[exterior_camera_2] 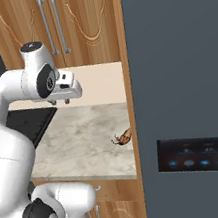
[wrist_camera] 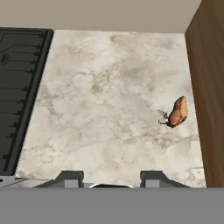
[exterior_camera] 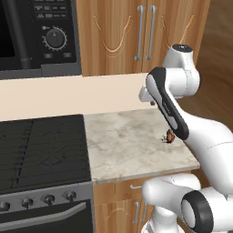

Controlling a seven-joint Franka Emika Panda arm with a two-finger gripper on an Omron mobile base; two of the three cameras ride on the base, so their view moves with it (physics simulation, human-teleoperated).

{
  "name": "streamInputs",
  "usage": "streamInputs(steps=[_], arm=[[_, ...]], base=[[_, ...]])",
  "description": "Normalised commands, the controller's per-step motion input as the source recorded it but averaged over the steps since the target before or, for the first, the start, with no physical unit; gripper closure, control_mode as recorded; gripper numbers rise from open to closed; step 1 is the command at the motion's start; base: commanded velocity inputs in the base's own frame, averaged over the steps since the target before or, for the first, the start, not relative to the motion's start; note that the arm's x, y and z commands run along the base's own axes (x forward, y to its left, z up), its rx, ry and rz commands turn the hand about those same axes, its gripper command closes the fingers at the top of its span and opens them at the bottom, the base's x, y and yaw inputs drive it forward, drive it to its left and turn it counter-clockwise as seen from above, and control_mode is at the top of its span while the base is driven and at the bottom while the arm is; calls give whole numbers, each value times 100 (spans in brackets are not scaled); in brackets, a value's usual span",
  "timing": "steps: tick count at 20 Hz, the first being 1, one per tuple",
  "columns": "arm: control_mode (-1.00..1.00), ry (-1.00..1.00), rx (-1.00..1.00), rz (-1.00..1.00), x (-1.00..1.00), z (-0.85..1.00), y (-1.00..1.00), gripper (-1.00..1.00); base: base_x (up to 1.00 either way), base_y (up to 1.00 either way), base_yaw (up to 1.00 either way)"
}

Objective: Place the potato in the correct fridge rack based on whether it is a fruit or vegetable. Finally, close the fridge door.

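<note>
So the step here is clearly the pickup. Going left to right across the tabletop (wrist_camera: 109,87): the stove (wrist_camera: 19,96) runs along its left edge, then a big bare stretch of marble, then the potato (wrist_camera: 178,112) lying close to the right edge, just beside the wooden side panel (wrist_camera: 208,87). The hand (wrist_camera: 111,178) hangs high over the middle near the front edge, fingers a bit apart with nothing between them. I'd slide it right until the potato sits between the tips, then drop straight down. The potato is long and lumpy, so pinch across its narrow waist. Watch that wooden panel, since the outer finger hasn't much room there.
</note>
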Motion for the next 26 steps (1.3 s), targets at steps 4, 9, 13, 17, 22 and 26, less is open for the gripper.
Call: streamInputs(steps=[4,9,13,17,22,26], arm=[[-100,0,0,0,-6,0,0,-100],[-100,1,-1,-18,-2,-43,-20,-100],[-100,11,-5,-41,1,-86,-35,-100],[-100,13,-1,-49,9,-96,-65,-100],[-100,14,0,-47,50,-88,-73,-100],[-100,9,0,-24,23,-31,-38,-100]], base=[[0,0,0],[0,0,0],[0,0,0],[0,0,0],[0,0,0],[0,0,0]])
